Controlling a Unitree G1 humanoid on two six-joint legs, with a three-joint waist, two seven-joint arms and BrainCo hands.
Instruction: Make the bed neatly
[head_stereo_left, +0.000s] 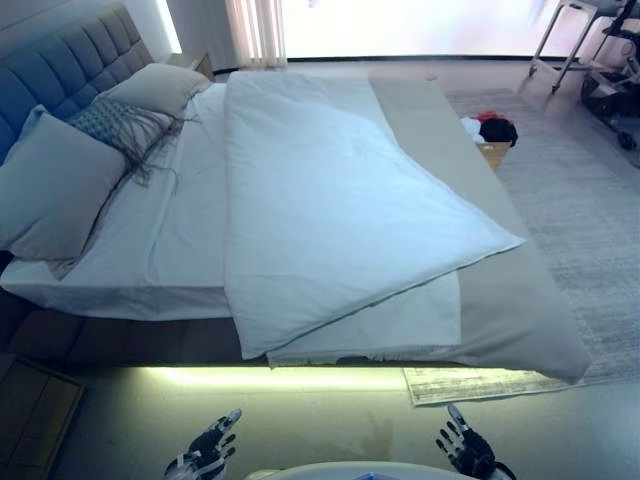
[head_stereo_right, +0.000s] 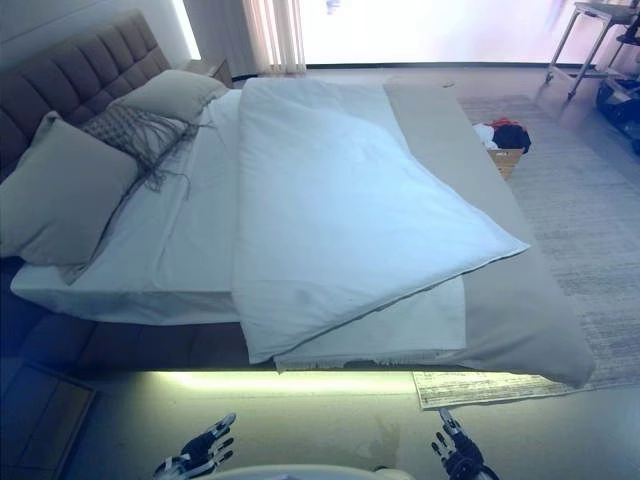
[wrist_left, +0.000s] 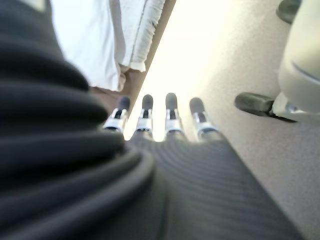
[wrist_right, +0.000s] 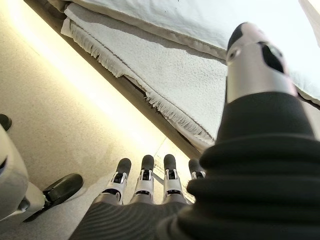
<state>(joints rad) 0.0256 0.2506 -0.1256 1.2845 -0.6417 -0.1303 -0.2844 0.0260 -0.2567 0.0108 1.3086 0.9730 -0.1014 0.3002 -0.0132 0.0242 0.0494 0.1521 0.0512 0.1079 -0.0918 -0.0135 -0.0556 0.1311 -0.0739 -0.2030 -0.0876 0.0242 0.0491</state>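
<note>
A bed (head_stereo_left: 520, 300) lies across the view, its grey tufted headboard (head_stereo_left: 60, 60) at the left. A white duvet (head_stereo_left: 330, 200) lies askew over it, one corner hanging over the near side and another pointing right. A fringed white blanket (wrist_right: 165, 85) shows under the duvet at the near edge. Two grey pillows (head_stereo_left: 50, 180) and a fringed cushion (head_stereo_left: 120, 125) lie by the headboard. My left hand (head_stereo_left: 210, 445) and right hand (head_stereo_left: 465, 445) are low in front of the bed, fingers straight, holding nothing.
A wooden box (head_stereo_left: 492, 140) with red and black things stands at the foot of the bed. A grey rug (head_stereo_left: 580, 220) covers the floor at the right. A wooden nightstand (head_stereo_left: 30, 410) stands at the near left. Metal frames (head_stereo_left: 590, 50) stand at the far right.
</note>
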